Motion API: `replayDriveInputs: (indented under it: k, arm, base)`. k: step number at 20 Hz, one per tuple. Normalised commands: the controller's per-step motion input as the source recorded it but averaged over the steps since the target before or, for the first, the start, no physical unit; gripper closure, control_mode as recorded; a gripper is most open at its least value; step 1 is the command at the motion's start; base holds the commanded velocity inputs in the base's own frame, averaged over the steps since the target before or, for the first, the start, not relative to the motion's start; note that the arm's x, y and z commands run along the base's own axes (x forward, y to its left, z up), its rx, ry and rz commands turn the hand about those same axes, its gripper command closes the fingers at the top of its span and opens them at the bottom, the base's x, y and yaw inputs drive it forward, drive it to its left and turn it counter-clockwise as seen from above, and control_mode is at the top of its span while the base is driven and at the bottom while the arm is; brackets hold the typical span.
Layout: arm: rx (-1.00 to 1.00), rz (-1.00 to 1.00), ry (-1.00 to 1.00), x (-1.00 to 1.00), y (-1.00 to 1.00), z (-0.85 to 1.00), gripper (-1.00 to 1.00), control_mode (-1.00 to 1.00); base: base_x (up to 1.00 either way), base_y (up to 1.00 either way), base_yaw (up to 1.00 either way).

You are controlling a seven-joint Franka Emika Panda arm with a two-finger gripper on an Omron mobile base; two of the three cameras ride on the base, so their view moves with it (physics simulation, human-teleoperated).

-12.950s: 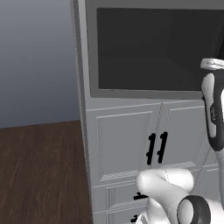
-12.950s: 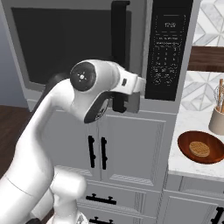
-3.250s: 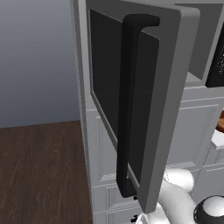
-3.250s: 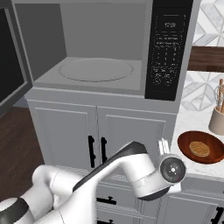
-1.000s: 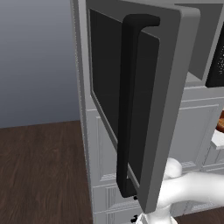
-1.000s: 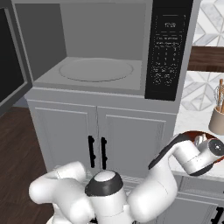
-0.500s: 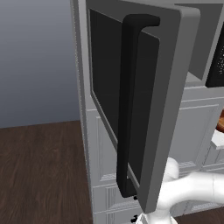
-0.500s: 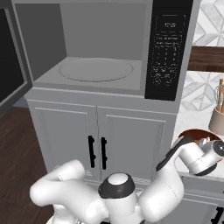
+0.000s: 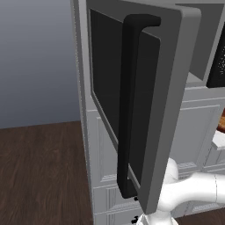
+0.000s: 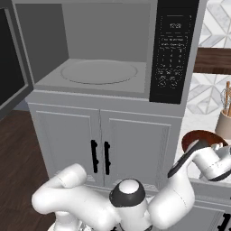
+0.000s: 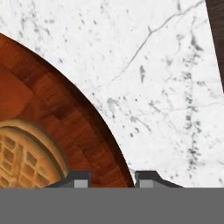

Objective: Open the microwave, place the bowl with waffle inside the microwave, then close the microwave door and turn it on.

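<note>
One bowl (image 11: 57, 131), waffle (image 11: 26, 159) inside, is tipped and starting to lift off the marble counter (image 11: 166, 78) right of the microwave (image 10: 108, 49). My gripper (image 11: 111, 178) straddles its near rim, fingertips (image 11: 76, 179) narrowed around the edge; I can't tell if it's pinched. Door (image 9: 140, 101) hangs wide open left. I'd hold firmly, lift level, avoid tipping the waffle, then swing left into the cavity.
</note>
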Motion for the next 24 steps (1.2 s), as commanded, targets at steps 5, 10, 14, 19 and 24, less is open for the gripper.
replayDriveInputs:
  k: [5,10,14,19,24]
  arm:
    - [0.00,0.00,0.00,0.00,0.00,0.00,1.00,-1.00]
    - [0.00,0.00,0.00,-0.24,-0.07,0.07,1.00,-1.00]
    - [0.00,-0.01,0.00,-0.99,-0.48,0.34,1.00,-1.00]
    - [-0.01,0.00,-0.21,-1.00,-0.38,0.49,1.00,-1.00]
    - [0.00,0.04,-0.42,-1.00,-0.16,0.67,1.00,-1.00]
  base:
    - [0.00,0.00,0.00]
    - [0.00,0.00,0.00]
    - [0.00,0.00,0.00]
    - [0.00,0.00,0.00]
    - [0.00,0.00,0.00]
